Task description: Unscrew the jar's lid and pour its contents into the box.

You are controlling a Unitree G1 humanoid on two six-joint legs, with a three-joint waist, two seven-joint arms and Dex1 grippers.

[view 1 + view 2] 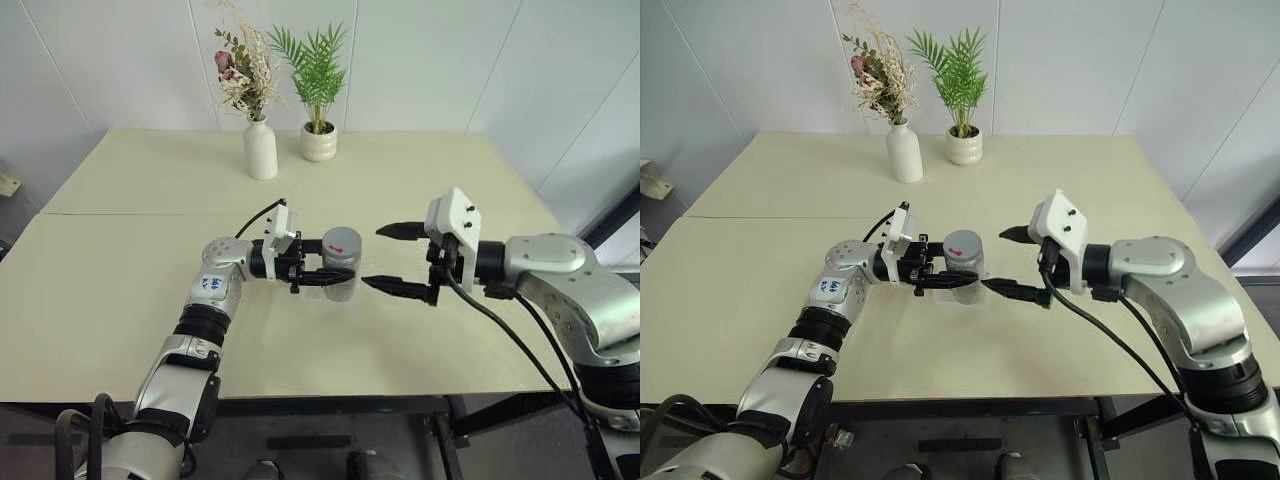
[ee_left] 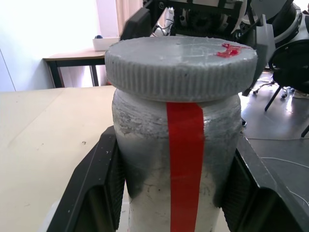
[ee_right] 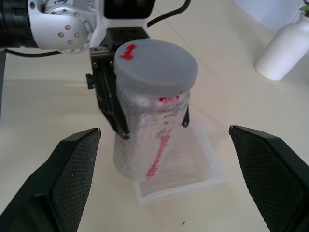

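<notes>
Left end effector [image 1: 325,276] is clamped on the jar [image 1: 341,262], fingers pinching its body below the cap, holding it upright just above the clear box [image 3: 186,169] on the bench [image 1: 140,250]. The grey lid [image 3: 155,60] is on top, face up, so the jar's long axis runs vertical. Just to the jar's right, the right end effector [image 1: 398,258] has its fingers spread wide, pointing across at the jar with a small gap between. It's the free arm and the near one; I'd judge the lid grip falls to it.
</notes>
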